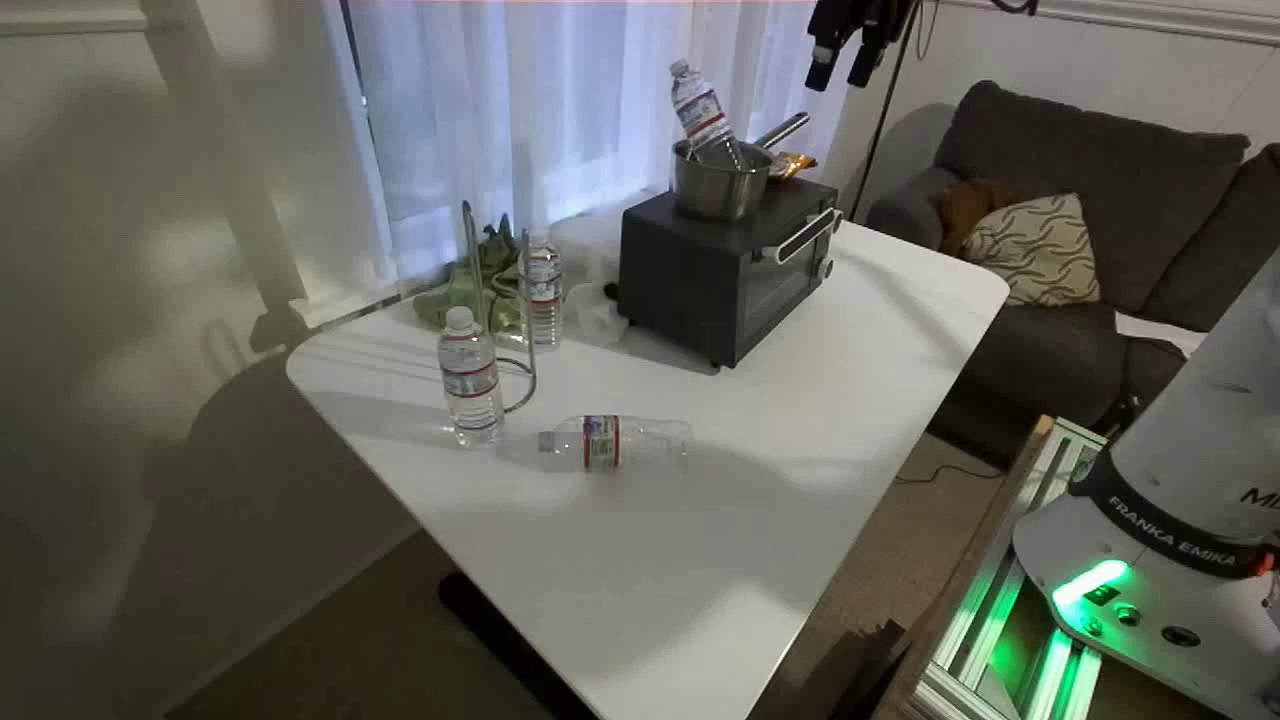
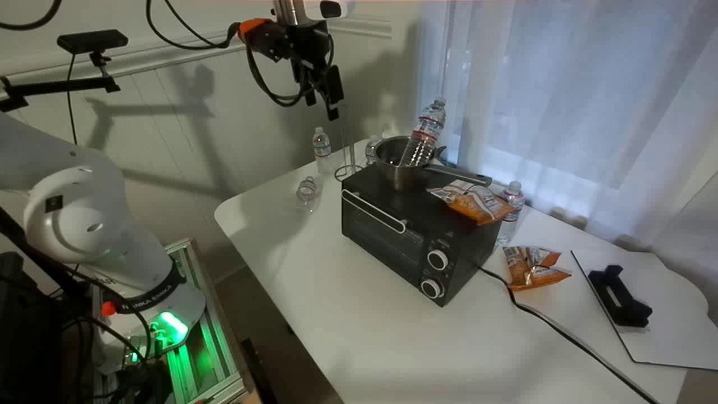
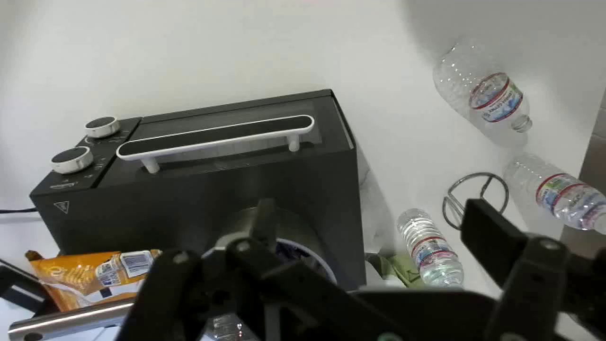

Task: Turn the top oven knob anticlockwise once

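The dark grey toaster oven [image 1: 690,275] stands on the white table and shows in both exterior views [image 2: 392,235]. Its top knob [image 2: 437,259], white-rimmed with a dark face, sits above the bottom knob [image 2: 431,288] at one end of the front. In the wrist view the top knob [image 3: 72,160] is nearer the oven's top face than the bottom knob [image 3: 102,127]. My gripper [image 1: 840,78] hangs high above the oven, apart from both knobs. It also shows near the top of an exterior view [image 2: 322,106]. In the wrist view its fingers [image 3: 371,218] are wide open with nothing between them.
A steel pot [image 2: 398,177] holding a tilted bottle [image 2: 423,132] stands on the oven beside an orange snack bag [image 2: 477,205]. The oven's long handle [image 3: 215,136] juts out near the knobs. Several bottles, a wire stand [image 3: 473,194] and a power cord [image 2: 561,331] are around it.
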`<state>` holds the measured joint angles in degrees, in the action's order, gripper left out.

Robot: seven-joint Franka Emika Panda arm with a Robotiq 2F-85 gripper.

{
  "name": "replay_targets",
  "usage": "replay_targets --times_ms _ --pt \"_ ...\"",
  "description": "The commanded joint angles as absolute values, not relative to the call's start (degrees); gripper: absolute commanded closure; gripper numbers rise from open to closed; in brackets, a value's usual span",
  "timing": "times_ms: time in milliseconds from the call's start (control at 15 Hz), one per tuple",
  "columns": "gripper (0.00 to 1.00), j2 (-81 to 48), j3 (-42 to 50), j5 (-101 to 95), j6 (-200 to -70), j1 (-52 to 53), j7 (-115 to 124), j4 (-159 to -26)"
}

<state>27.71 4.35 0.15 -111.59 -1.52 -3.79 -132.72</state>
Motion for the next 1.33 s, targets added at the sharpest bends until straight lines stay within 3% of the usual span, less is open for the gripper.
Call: replay_targets --times_ms 0,533,1267 --pt "0.0 27.7 4.11 0.29 -111.49 -1.82 -3.92 -132.61" --pt "0.0 27.72 4.11 0.29 -111.49 -1.82 -3.92 -132.57" --pt "0.0 10.76 27.66 -7.05 -97.44 -2.75 -50.75 -114.26"
